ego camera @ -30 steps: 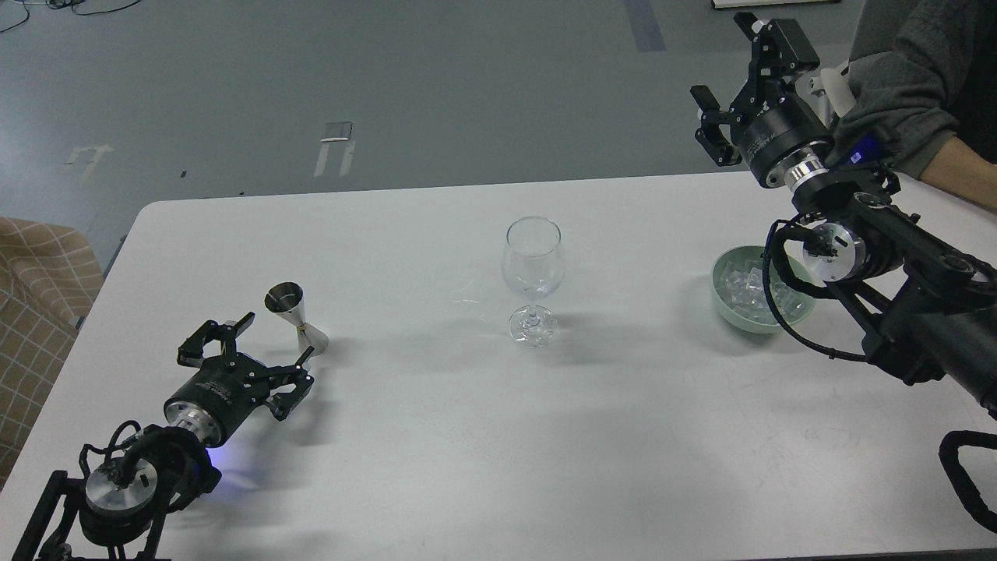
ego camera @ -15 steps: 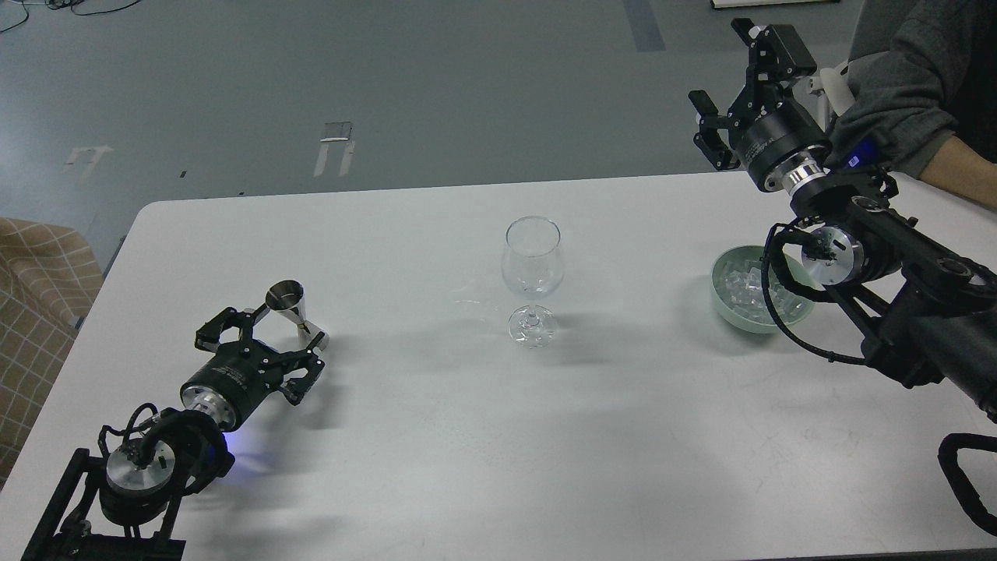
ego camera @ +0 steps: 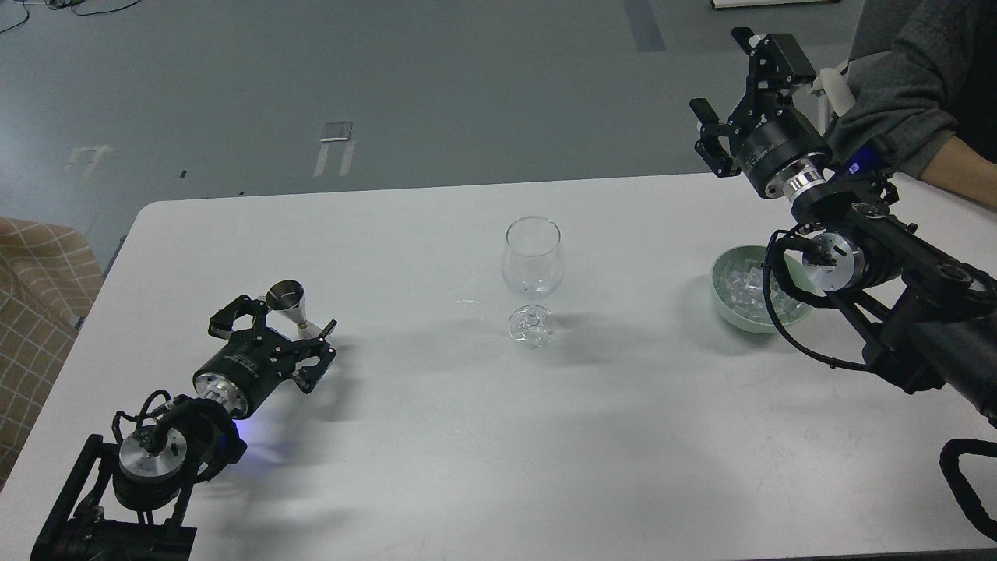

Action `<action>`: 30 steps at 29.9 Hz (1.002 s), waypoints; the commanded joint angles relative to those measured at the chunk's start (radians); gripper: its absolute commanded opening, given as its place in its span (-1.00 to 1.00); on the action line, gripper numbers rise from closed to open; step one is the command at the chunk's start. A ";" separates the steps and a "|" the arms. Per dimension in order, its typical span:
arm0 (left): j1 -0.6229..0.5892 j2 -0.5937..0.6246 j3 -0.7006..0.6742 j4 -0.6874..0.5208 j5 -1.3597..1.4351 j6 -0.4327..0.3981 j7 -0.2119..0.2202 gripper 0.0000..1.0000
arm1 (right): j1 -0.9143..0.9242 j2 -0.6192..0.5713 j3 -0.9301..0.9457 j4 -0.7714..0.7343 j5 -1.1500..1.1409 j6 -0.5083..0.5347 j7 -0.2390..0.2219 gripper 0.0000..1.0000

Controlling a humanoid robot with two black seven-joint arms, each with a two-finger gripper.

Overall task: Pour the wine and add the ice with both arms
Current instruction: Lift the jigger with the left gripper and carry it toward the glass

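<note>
This looks like a robotics lab or test room rather than a home or bar. The white table is plain and bare-topped, standing on a wide grey floor marked with strips of tape, and loose black cables trail across the far left corner. Two black arms with silver joint rings and looped wiring reach in, the left arm glowing blue at a joint and the right arm too. A person in a grey sleeve stands at the far right beside the right arm. A checked fabric seat sits off to the left.
</note>
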 commanded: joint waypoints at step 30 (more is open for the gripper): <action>-0.033 -0.017 0.029 -0.008 -0.003 -0.005 0.000 -0.91 | 0.000 -0.005 -0.014 0.001 0.000 0.000 0.000 1.00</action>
